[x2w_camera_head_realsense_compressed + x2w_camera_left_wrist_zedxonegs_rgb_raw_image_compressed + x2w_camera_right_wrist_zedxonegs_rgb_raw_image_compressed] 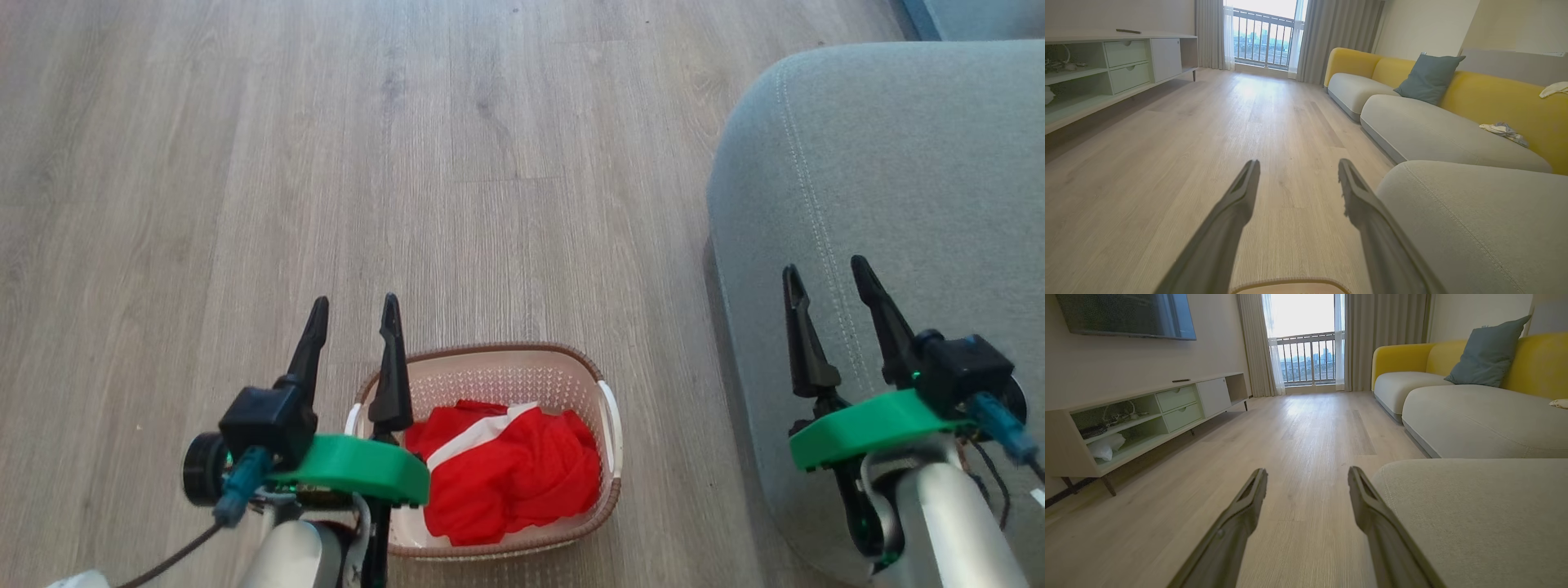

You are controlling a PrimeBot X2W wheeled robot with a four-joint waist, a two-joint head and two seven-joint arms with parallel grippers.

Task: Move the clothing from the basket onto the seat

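The red clothing (510,474) with its white stripe lies crumpled inside the cream basket (608,425), which stands on the wood floor at the bottom centre of the head view. My left gripper (355,306) hovers open above the basket's left rim, nothing between its fingers; the left wrist view shows the left gripper (1298,165) too, with the basket's brown rim (1290,283) at the bottom edge. The grey seat (898,188) fills the right side. My right gripper (824,273) is open over the seat's near left edge, seen also as the right gripper (1308,473) beside the seat (1474,510).
Bare wood floor (408,163) stretches ahead and left of the basket. A long TV cabinet (1147,416) lines the left wall. More grey cushions with yellow backs (1453,130), a teal pillow (1429,77) and small cloths (1504,130) run along the right.
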